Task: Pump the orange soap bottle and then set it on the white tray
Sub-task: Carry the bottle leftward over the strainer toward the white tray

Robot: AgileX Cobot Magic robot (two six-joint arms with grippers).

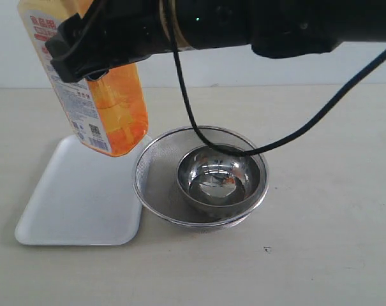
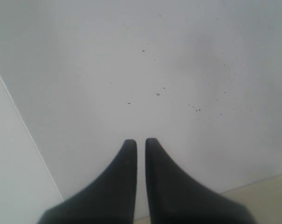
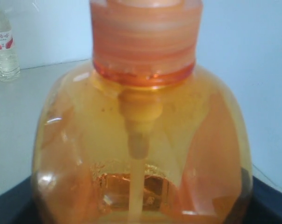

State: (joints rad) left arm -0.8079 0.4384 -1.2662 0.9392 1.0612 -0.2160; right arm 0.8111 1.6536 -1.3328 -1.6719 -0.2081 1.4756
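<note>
In the exterior view, a black arm is reaching in from the right across the top of the picture, and its right gripper (image 1: 84,60) is clamping the orange soap bottle (image 1: 113,108) by its upper part. The bottle is hanging tilted, its base apparently in the air over the far right corner of the white tray (image 1: 78,191), which is lying flat on the pale table (image 1: 326,191). Just beside the tray, a round mesh strainer (image 1: 154,159) is sitting with a shiny steel bowl (image 1: 221,182) inside it, and a black cable (image 1: 186,108) is drooping over them. In the left wrist view, the left gripper (image 2: 141,143) is pointing at a blank white wall, its two dark fingers drawn together with only a thin slit between them and nothing held. In the right wrist view, the bottle's orange shoulder and collar are filling the picture, with dark jaw edges showing at either side; a small clear water bottle (image 3: 3,46) is standing far behind. Whether the pumping is done cannot be told; the placing looks to be under way, with lowering and letting go left.
</note>
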